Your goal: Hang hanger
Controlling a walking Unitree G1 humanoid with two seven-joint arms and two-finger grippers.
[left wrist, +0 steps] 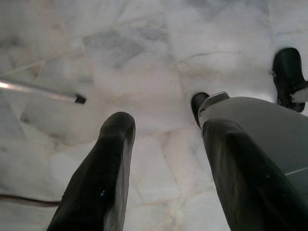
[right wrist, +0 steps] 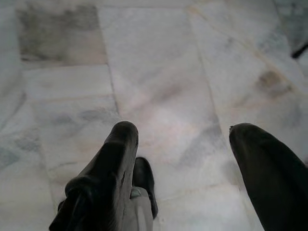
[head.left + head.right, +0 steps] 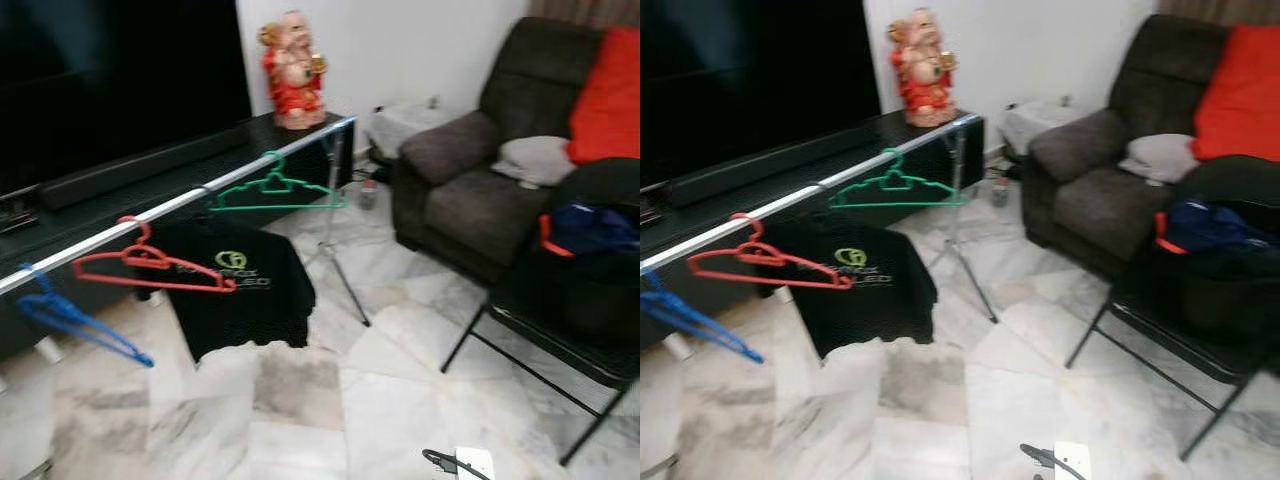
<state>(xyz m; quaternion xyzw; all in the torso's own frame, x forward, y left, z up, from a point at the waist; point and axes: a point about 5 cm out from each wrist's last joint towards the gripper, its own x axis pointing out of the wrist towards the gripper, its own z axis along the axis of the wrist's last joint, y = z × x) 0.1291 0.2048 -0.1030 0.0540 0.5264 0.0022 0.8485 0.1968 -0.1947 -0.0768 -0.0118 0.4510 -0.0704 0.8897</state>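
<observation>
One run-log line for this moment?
rail: green hanger, red hanger, blue hanger hung | left pincer open, empty | right pincer open, empty

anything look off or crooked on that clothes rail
The blue hanger at the near end of the silver rail hangs steeply tilted, one arm pointing down to the floor, while the red hanger and the green hanger sit nearly level. The black t-shirt hangs behind the red one. Both claws hang open over the marble floor.

Green hanger, red hanger, blue hanger hooked on silver rail. All well away from both claws. Red one hangs in front of a black T-shirt.
</observation>
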